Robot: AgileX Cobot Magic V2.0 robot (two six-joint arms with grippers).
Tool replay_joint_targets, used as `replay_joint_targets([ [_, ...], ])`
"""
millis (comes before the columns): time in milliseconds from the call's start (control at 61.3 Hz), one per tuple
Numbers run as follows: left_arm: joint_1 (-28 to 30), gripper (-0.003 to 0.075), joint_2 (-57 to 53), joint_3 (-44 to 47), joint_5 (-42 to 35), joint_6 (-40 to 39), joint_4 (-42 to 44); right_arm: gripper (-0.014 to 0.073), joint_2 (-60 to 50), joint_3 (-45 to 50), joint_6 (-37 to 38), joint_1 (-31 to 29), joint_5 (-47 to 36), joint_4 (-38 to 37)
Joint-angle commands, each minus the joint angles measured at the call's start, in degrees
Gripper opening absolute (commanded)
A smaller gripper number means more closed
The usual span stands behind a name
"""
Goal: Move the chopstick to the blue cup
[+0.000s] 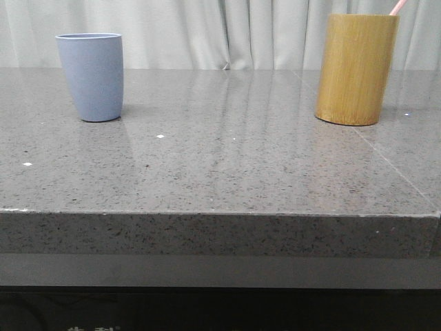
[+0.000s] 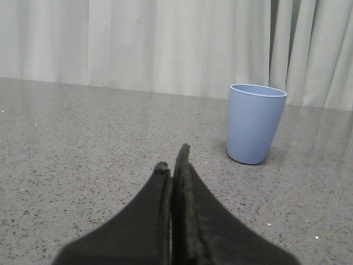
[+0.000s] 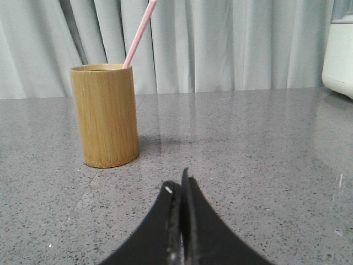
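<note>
A pale blue cup [image 1: 91, 76] stands upright at the far left of the grey stone table; the left wrist view has this cup [image 2: 255, 122] ahead and to one side of my left gripper [image 2: 172, 161], which is shut with nothing in it. A pink chopstick [image 3: 138, 34] leans inside the yellow-brown bamboo holder [image 3: 106, 115], its tip [image 1: 397, 7] poking out at the far right in the front view. My right gripper [image 3: 178, 183] is shut and empty, well short of the holder.
The bamboo holder [image 1: 356, 68] stands at the far right of the table [image 1: 227, 158]. A white appliance [image 3: 339, 47] sits at the edge of the right wrist view. Pale curtains hang behind the table.
</note>
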Motion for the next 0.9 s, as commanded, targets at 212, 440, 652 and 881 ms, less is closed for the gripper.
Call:
replay_joint_targets([
  [212, 0.1, -0.0019, -1.29, 0.78, -4.59, -0.45, -0.08, -0.0067, -1.28, -0.18, -0.26, -0.18, -4.71, -0.62],
  [440, 0.1, -0.0019, -1.29, 0.78, -4.59, -0.45, -0.08, -0.0067, -1.28, -0.18, -0.26, -0.18, -4.71, -0.62],
  [652, 0.1, -0.0019, -1.29, 0.78, -4.59, -0.45, -0.08, -0.0067, -1.28, -0.18, -0.26, -0.18, -4.95, -0.62],
  [881, 0.1, -0.0019, -1.29, 0.78, -5.61, -0.45, -0.08, -0.0067, -1.28, -0.18, -0.26, -0.18, -6.08, -0.62],
])
